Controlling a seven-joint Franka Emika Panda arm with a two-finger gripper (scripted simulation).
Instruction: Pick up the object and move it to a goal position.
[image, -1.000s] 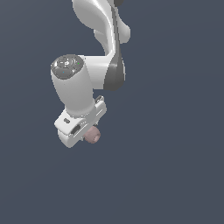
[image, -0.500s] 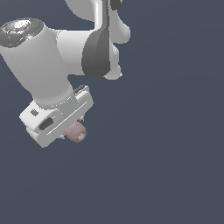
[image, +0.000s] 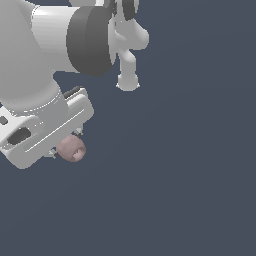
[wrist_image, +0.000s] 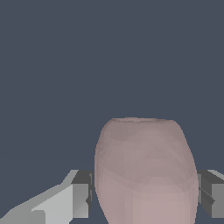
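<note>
While the gripper (wrist_image: 144, 192) clamps the object (image: 71, 149) from both sides at the exterior view's left, a steady squeeze and smooth carry look wise; no goal marker shows

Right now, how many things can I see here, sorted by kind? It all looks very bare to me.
Pinkish-brown egg-shaped blob: 1
White robot arm: 1
Gripper on that arm, shut on the blob: 1
Total: 3
</note>
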